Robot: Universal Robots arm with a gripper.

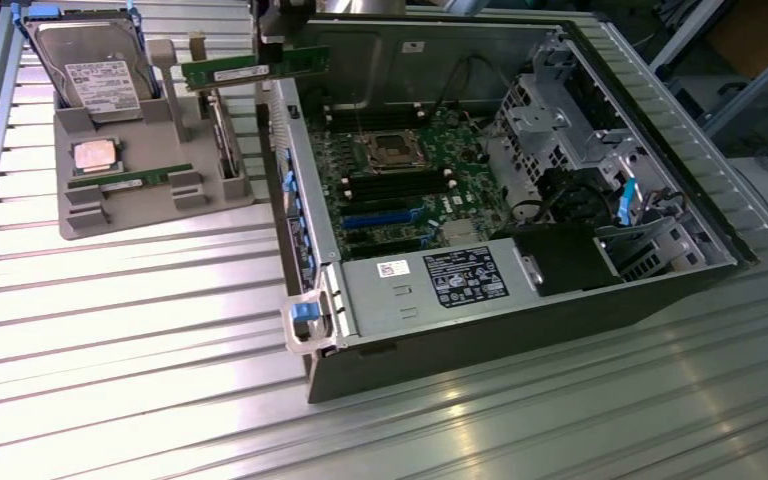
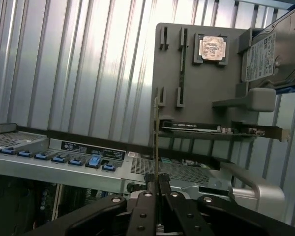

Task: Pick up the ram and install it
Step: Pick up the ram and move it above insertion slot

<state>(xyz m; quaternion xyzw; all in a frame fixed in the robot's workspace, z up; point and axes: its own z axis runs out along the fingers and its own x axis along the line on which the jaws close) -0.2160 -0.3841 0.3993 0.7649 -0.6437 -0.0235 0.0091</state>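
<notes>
In the exterior view the gripper (image 1: 273, 52) is closed narrowly on the ram (image 1: 231, 72). The stick hangs roughly level in the air over the edge where the grey holder (image 1: 157, 208) meets the open computer case (image 1: 307, 250), and it is clear of both. The holder sits on the ribbed bench (image 1: 117, 330) at the exterior view's left. It carries a hard drive (image 1: 91, 75) propped at its far end, a square processor (image 1: 95, 155) lying flat, a second stick (image 1: 128, 181) in a slot, and an upright card (image 1: 228, 140) just beside the case wall. The case lies open side up and holds the motherboard (image 1: 398, 190) and a labelled power supply (image 1: 424, 285) at its near end. Bare bench surrounds both. In the wrist view the gripper (image 2: 156, 184) pinches the ram (image 2: 156, 137) edge-on, a thin line rising from between its fingers. Beyond it stands the holder (image 2: 206, 83) with the processor (image 2: 212, 48), hard drive (image 2: 273, 46) and card (image 2: 211, 129). The case rim (image 2: 64, 164) with its blue clips (image 2: 93, 161) runs close under the stick, apart from it.
</notes>
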